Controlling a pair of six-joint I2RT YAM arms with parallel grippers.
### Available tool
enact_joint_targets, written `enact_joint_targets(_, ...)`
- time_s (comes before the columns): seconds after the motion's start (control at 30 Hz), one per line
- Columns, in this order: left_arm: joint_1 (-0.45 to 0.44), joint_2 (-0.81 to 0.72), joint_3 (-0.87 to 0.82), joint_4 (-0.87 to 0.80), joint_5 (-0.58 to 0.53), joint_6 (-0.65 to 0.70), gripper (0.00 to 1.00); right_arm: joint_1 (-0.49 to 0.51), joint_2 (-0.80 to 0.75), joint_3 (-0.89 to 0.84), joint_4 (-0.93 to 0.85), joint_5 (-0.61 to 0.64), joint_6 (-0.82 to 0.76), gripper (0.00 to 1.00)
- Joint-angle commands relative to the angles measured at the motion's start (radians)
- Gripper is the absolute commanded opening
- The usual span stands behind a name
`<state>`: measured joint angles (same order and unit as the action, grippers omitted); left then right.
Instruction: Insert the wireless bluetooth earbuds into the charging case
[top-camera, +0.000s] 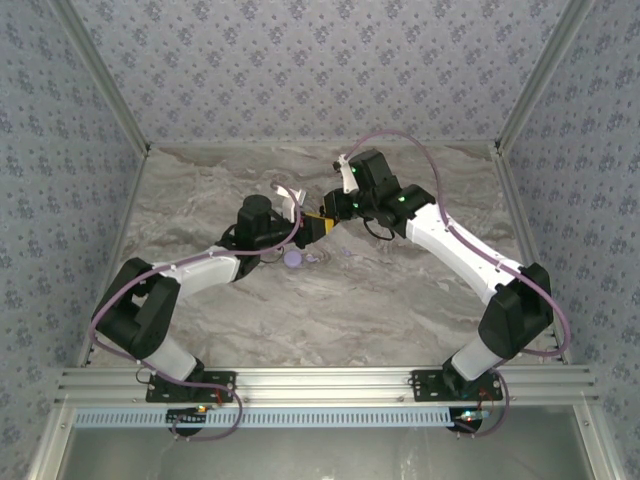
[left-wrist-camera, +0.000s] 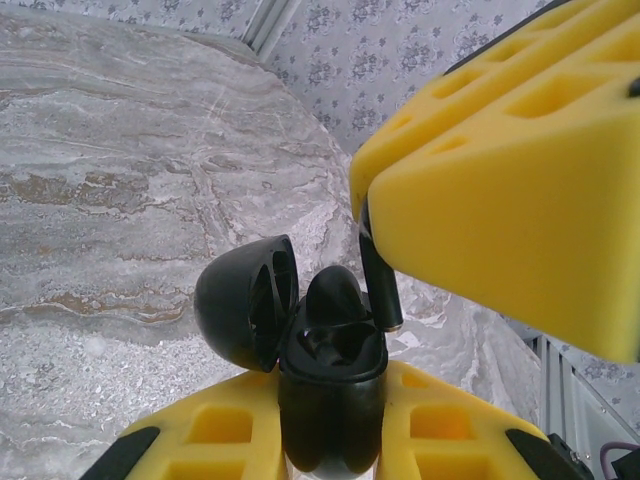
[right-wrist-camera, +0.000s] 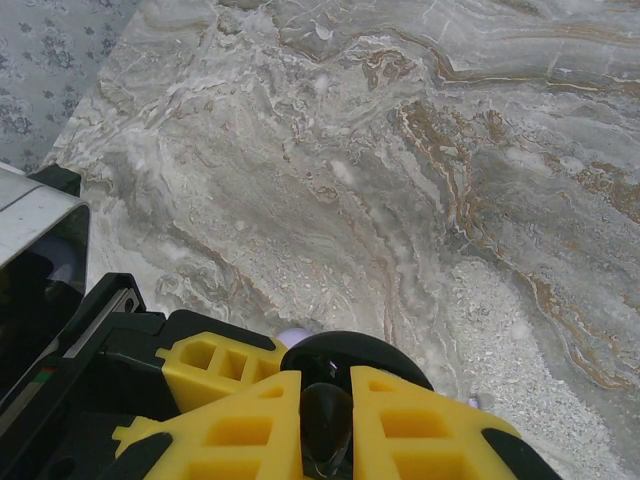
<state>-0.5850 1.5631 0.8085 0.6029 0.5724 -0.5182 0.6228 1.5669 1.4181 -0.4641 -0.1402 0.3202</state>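
Left gripper (left-wrist-camera: 330, 400) squeezed shut on a small black case (left-wrist-camera: 330, 350), with yellow fingers (left-wrist-camera: 210, 430) pressing on both sides. Case up off the gray stone-look table (left-wrist-camera: 120, 150), standing straight, with its lid (left-wrist-camera: 245, 300) swung open to the left.

Right gripper (right-wrist-camera: 325, 385) still part open, with a little black earbud (right-wrist-camera: 325, 425) between its own yellow fingers. Just past them in that wrist view, the round black edge of the case.

From the left wrist camera, the right gripper's big yellow fingers up at the top right. Poking down out of them, the earbud's thin black stem (left-wrist-camera: 378, 275). Bottom end of the stem right at the case's right rim, touching it or just beside it; hard to say which. Next to the stem, a round black lump (left-wrist-camera: 335, 290) standing in the open hollow of the case. Part of the same earbud or a second one? Cannot tell.

From above, both grippers nose to nose over the middle of the table, the case and earbud between them. On the table just on the near side of them, a pale purple round thing (top-camera: 293, 258), lying flat, touched by nothing. Close by, a couple of tiny pale bits (top-camera: 345, 252), too small to make out.
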Motion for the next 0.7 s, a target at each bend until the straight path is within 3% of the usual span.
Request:
enact_joint_targets(0.0,-0.004,-0.034,0.019,0.043,0.038,-0.003,0.17,0.012,-0.015,0.0,-0.002,-0.012,-0.016,0.18)
enact_joint_targets(0.2,-0.005,-0.039,0.02,0.045,0.061,0.003,0.17,0.014,-0.004,0.008,-0.006,-0.012,-0.016,0.18)
enact_joint_targets(0.67,-0.005,-0.054,0.012,0.04,-0.017,-0.008,0.16,0.019,-0.014,-0.005,-0.027,0.008,-0.04,0.18)
